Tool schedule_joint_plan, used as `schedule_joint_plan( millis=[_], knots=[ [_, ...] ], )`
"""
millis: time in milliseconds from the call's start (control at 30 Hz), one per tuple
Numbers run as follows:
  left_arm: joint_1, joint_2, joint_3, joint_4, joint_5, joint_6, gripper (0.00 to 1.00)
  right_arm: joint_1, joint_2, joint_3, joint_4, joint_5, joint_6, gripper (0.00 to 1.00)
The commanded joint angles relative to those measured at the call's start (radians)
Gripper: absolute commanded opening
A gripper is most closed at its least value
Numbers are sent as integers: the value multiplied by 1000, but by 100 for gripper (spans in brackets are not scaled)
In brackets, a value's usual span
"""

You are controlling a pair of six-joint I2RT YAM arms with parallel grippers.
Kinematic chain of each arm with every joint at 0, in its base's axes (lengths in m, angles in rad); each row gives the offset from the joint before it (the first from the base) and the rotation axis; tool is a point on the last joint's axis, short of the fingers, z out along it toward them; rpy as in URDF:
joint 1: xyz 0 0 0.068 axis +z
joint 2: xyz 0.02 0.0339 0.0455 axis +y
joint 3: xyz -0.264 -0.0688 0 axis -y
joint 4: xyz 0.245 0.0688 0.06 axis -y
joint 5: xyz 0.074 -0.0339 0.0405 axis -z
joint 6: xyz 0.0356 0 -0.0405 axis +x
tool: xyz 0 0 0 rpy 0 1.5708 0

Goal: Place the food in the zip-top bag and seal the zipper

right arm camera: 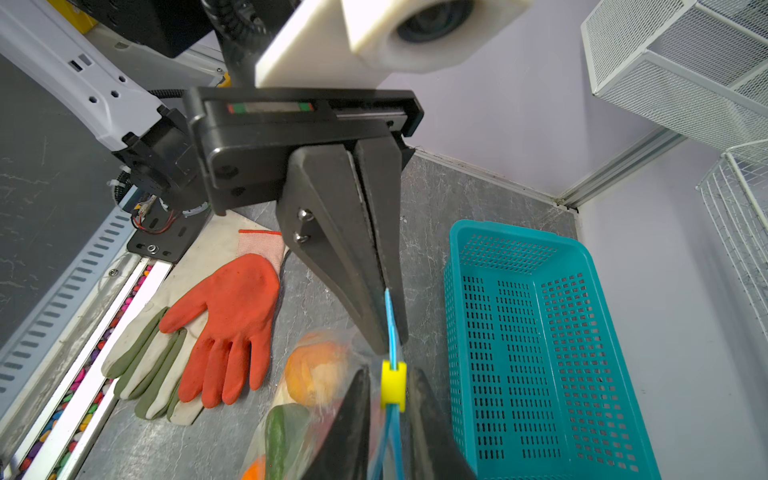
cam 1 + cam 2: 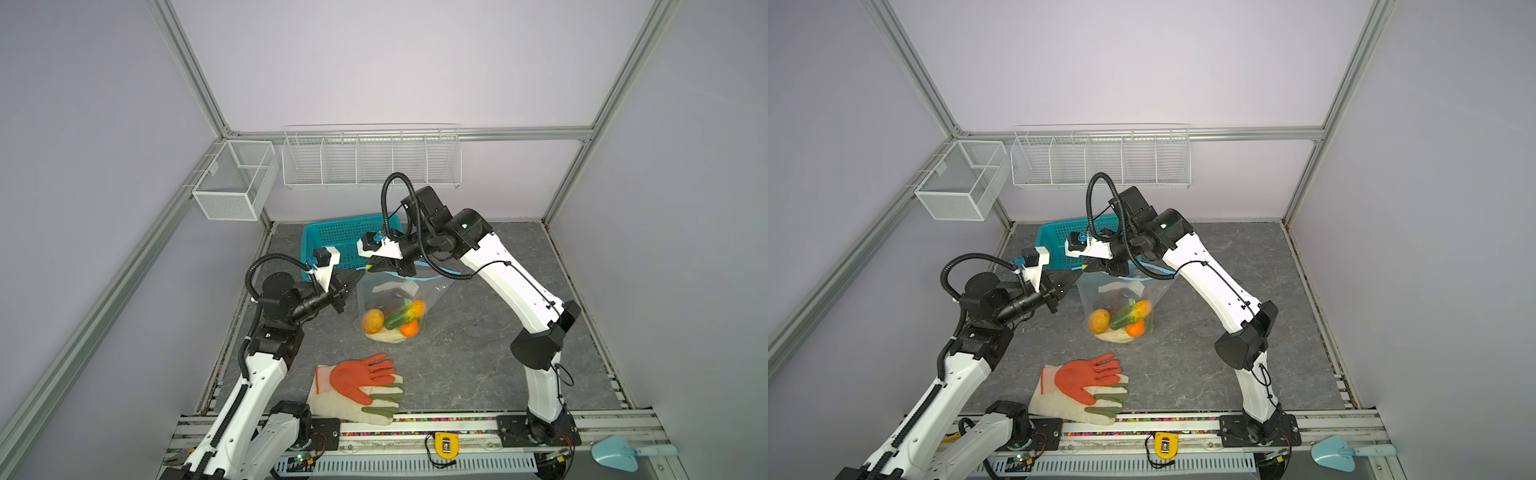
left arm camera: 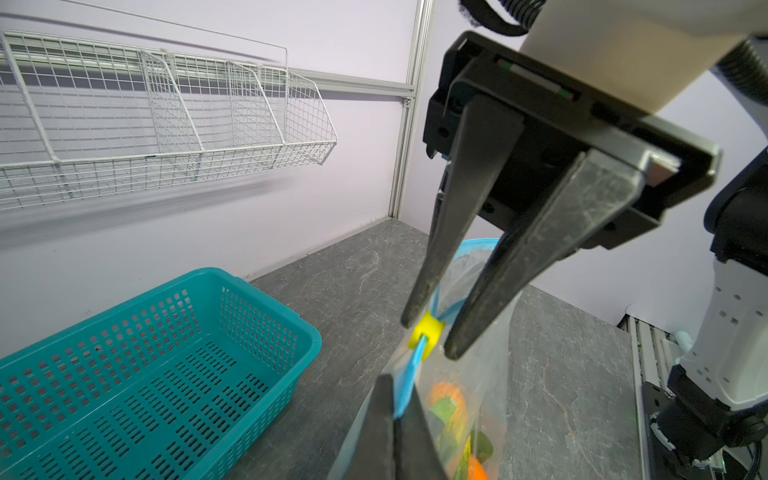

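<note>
The gloves lie in front on the tabletop. The basket sits at the back. The bag hangs in the middle with the food inside. The left gripper is shut tight on the zipper. The right gripper is a little open, one finger on each side of the yellow slider.

glossy plastic zip-top bag, matt stone-look tabletop.

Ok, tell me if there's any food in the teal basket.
No, the teal basket holds nothing; the food sits inside the zip-top bag.
</note>
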Motion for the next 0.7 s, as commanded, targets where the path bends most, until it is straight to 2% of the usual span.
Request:
schedule_joint_plan(
  millis=[0,300,367,400,467,533,667],
  knots=[
    [-6,-13,23,-3,-4,19,0,8,-21,-13,0,-9,-6,19],
    [-8,-22,34,-36,-20,38,1,8,-18,-13,3,2,0,12],
    [-8,-30,40,-77,-59,65,16,7,-16,-12,15,11,20,11],
    [-9,-37,42,-93,-76,77,27,6,-14,-10,17,11,25,11],
    [-8,-50,41,-99,-93,87,37,6,-11,-9,17,12,27,9],
    [-8,-55,40,-86,-95,88,40,5,-9,-9,17,10,26,7],
    [-8,-41,61,-82,-89,99,38,4,-11,-9,17,7,26,7]
  ],
)
